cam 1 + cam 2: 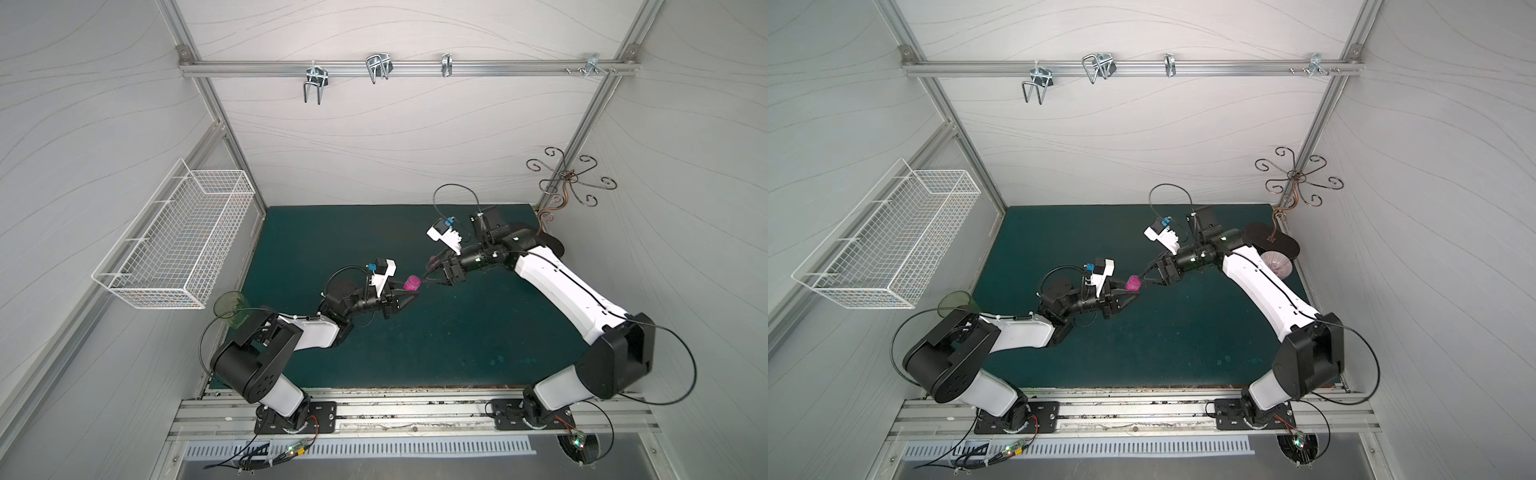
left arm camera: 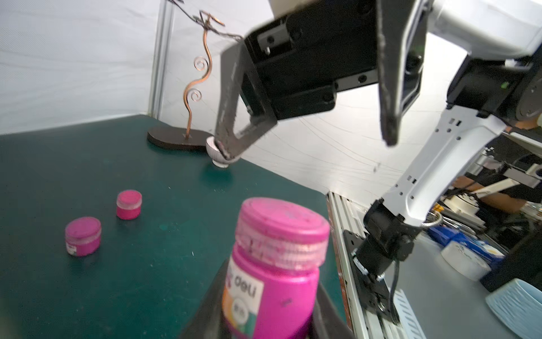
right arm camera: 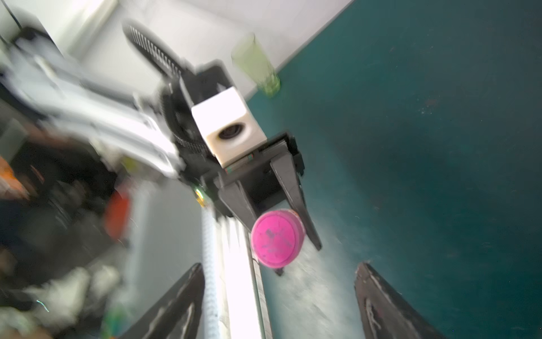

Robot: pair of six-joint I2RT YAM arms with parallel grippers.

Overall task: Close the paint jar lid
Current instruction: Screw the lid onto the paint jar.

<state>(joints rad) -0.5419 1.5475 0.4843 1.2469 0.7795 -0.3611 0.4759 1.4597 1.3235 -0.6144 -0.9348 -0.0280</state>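
Left pincer [image 1: 410, 291] clamps the paint jar [image 1: 412, 283] over open mat [image 1: 457, 332]; right pincer [image 2: 308, 146] gapes empty beside its lid [image 2: 284, 223].

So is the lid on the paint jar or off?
On: the lid sits squarely atop the jar; how tightly it is screwed, cannot tell.

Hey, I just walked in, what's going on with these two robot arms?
The left gripper is shut on a magenta plastic paint jar, holding it above the dark green mat. Its magenta screw lid already sits on the neck; how tight it is can't be told. The right gripper faces the lid with its fingers spread, not touching it. Two small magenta pots stand on the mat, untouched.
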